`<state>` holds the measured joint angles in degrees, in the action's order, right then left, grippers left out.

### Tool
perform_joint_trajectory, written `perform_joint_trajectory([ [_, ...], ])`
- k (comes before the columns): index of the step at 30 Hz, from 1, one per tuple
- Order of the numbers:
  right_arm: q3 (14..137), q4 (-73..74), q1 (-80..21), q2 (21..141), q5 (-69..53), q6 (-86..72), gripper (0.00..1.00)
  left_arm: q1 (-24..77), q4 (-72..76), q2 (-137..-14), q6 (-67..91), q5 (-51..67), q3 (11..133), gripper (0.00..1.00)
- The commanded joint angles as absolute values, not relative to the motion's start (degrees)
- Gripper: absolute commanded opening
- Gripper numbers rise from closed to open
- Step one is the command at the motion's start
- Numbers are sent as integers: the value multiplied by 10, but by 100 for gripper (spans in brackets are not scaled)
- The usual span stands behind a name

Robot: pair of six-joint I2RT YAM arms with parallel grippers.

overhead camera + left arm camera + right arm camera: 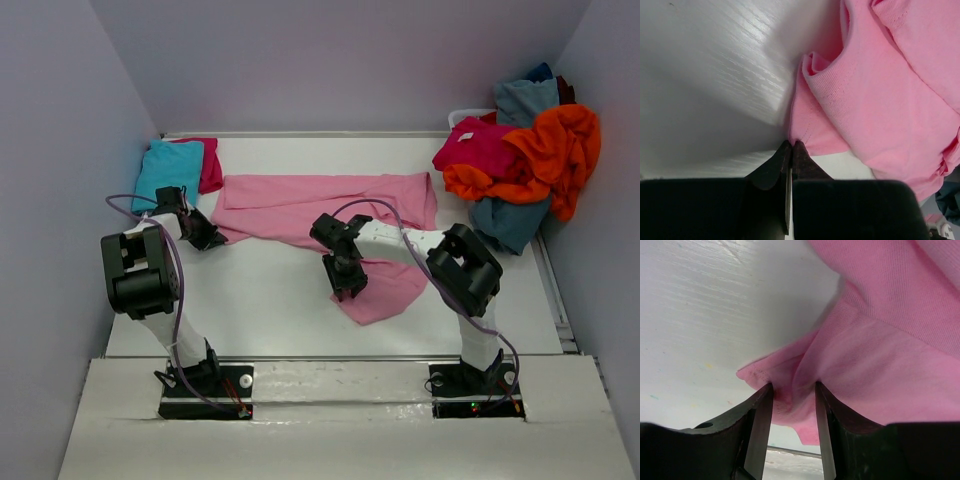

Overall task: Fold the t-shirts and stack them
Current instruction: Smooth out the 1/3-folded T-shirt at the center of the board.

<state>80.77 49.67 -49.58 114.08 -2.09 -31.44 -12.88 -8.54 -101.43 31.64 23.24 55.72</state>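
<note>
Spread crosswise over the middle of the surface [260, 320]: light pink t-shirt [300, 200], lower part trailing toward the near side, apparently not yet folded. In the far right corner, unfolded heap [530, 150] of orange, magenta and grey-blue t-shirts, all left to do. At far left, small stack [175, 170], turquoise over magenta, seemingly finished. Early in the job, then. Pinched shut on the pink shirt's left edge, left hand [205, 238]; part closed round a bunch of its near hem, right hand [345, 285].

Light pink t-shirt [320, 205] spread rumpled at centre; turquoise t-shirt [168, 170] folded far left
</note>
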Motion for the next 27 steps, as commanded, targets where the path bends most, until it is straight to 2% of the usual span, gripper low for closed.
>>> perform_joint_trajectory([
  [1, 784, 473, -506, 1157, -10, -323, 44, -131, -98, -1018, 308, 223, 541, 6],
  [4, 780, 472, -506, 1153, -11, -327, 42, -131, -101, -1010, 311, 223, 539, 6],
  [7, 779, 474, -506, 1151, -11, -328, 31, -131, -108, -997, 313, 223, 540, 6],
  [8, 778, 474, -506, 1150, -12, -329, 21, -131, -112, -990, 313, 224, 541, 6],
  [12, 773, 477, -506, 1143, -16, -332, 9, -131, -131, -970, 307, 219, 540, 6],
  [15, 766, 483, -506, 1132, -20, -335, 7, -131, -148, -955, 303, 213, 538, 6],
  [27, 739, 504, -506, 1089, -21, -342, 7, -126, -235, -899, 283, 167, 558, 6],
])
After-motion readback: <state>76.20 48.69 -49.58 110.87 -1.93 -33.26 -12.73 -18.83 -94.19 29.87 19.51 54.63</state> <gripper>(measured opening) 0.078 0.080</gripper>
